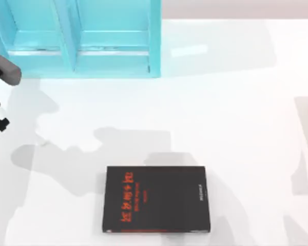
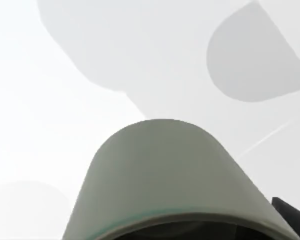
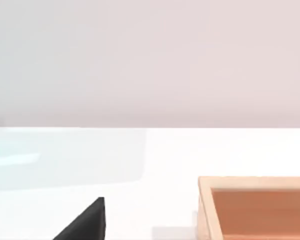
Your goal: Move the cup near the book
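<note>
The black book (image 1: 156, 199) with red lettering lies flat near the table's front edge, at the middle of the top view. One dark finger of my right gripper appears in the right wrist view. The grey-green cup (image 2: 165, 175) looms very close in the left wrist view, its rim toward the camera. One dark finger (image 2: 291, 216) of my left gripper rests against the cup's side, and the grip looks shut on the cup. My left arm (image 1: 2, 72) is at the top view's far left edge, well left of the book.
A turquoise cabinet (image 1: 82, 41) stands at the back left of the table. A shallow wooden box (image 3: 255, 207) sits on the table in the right wrist view, to the right of the dark gripper finger. White tabletop (image 1: 236, 128) stretches between cabinet and book.
</note>
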